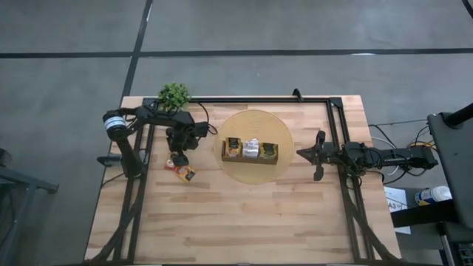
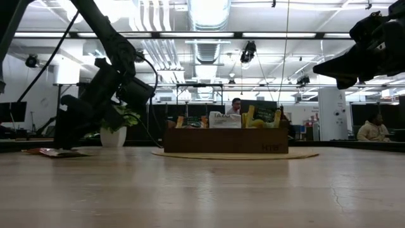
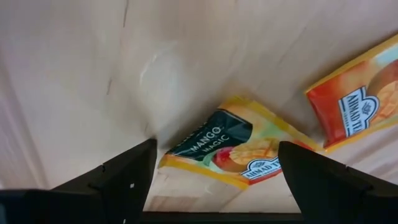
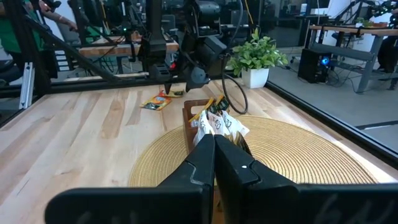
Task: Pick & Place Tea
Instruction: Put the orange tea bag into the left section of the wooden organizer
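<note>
Left gripper [image 1: 177,153] sits low over the table [image 1: 244,214], jaws wide apart, straddling a tea sachet [image 3: 227,149] that lies flat on the wood. Nothing is clamped; the fingers [image 3: 118,177] stand on either side of it. The sachet is yellow, red and black, with "Mango Magic" printed on it. A second sachet [image 3: 357,102] of the same kind lies just beside it, touching or slightly overlapping at one corner. In the high view both sit as a small cluster [image 1: 181,172] on bare table, left of the round woven mat [image 1: 255,171].

Brown wooden box [image 1: 251,151] rests on the mat's centre, its three compartments holding more sachets [image 2: 226,118] standing upright. A small potted plant [image 1: 174,94] is at the table's far left corner.

Right gripper [image 1: 318,155] hovers near the mat's right edge, jaws fully closed, holding nothing.

People sit in the room beyond [image 2: 372,128].
</note>
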